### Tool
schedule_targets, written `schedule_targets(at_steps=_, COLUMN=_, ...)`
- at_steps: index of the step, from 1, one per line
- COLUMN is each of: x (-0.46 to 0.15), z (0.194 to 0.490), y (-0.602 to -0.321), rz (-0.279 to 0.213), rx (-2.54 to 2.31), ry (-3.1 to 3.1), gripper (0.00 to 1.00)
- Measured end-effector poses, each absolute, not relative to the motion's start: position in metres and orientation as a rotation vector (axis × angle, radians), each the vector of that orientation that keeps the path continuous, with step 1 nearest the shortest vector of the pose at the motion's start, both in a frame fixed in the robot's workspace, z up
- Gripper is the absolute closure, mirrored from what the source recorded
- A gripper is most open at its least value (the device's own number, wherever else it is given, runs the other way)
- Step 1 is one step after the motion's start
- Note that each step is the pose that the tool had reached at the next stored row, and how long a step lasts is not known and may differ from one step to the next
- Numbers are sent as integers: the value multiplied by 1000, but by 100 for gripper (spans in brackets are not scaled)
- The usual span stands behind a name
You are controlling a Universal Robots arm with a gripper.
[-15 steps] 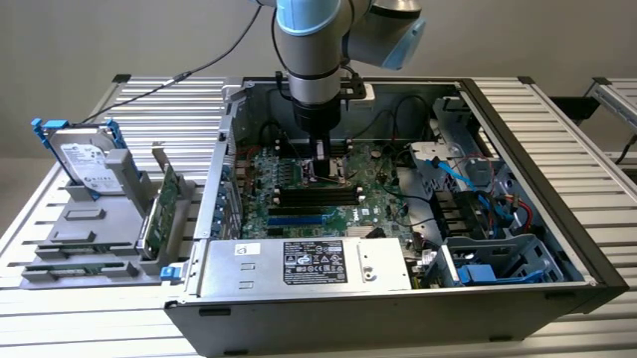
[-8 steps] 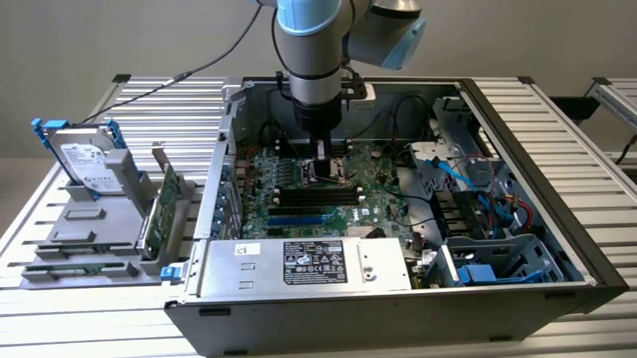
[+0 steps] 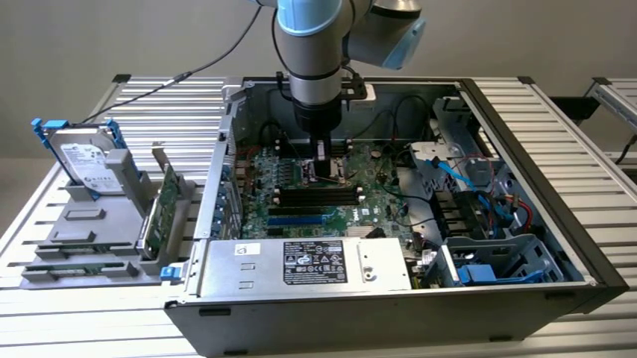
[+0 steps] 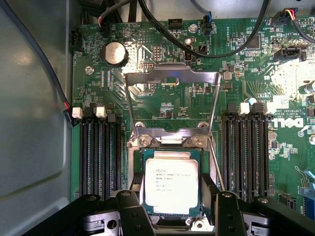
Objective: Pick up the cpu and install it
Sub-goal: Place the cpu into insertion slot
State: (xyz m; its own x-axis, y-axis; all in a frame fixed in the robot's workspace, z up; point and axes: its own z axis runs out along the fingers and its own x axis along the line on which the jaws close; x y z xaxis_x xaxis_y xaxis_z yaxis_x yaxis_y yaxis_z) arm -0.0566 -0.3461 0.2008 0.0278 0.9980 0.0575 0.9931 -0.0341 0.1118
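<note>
Wrist view: jaws set wide and closed on two opposite edges of the cpu [image 4: 171, 183], one black finger [image 4: 131, 212] at each side. Silver lid up, printed lettering legible, green border showing around it. Chip lying square within the socket [image 4: 139, 158], level with it or just above; full seating not distinguishable. Beyond the socket, hinged metal frame [image 4: 170, 74] swung up and open, thin wire lever [image 4: 215, 110] raised beside it. Rows of black memory slots [image 4: 101, 152] flanking the socket on both sides, apparently unfilled. Round coin battery [image 4: 114, 52] farther out on the green motherboard [image 4: 93, 88].

Stage, as judged: pick-up done, chip brought to its place. Grip not yet let go, frame and lever not yet folded down, so installation well advanced but unfinished.

Exterior view: arm [image 3: 316, 52] reaching straight down into the open computer case [image 3: 538, 156], jaws low over the middle of the board. Inside the case: motherboard, silver power supply box [image 3: 309, 262] with black sticker along the near wall, drive cage [image 3: 503, 257] with blue fittings toward the exterior view's right, loose blue and black cables. On the worktop [image 3: 568, 112] at the exterior view's left, grey stand [image 3: 85, 227] holding an upright hard drive [image 3: 85, 158] with blue bracket and a green card [image 3: 167, 198] on edge.
</note>
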Motion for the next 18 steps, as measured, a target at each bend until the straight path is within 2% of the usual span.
schedule_targets(at_steps=18, x=-57, z=201, y=-346, rz=185, rx=2223, ry=2155, gripper=45)
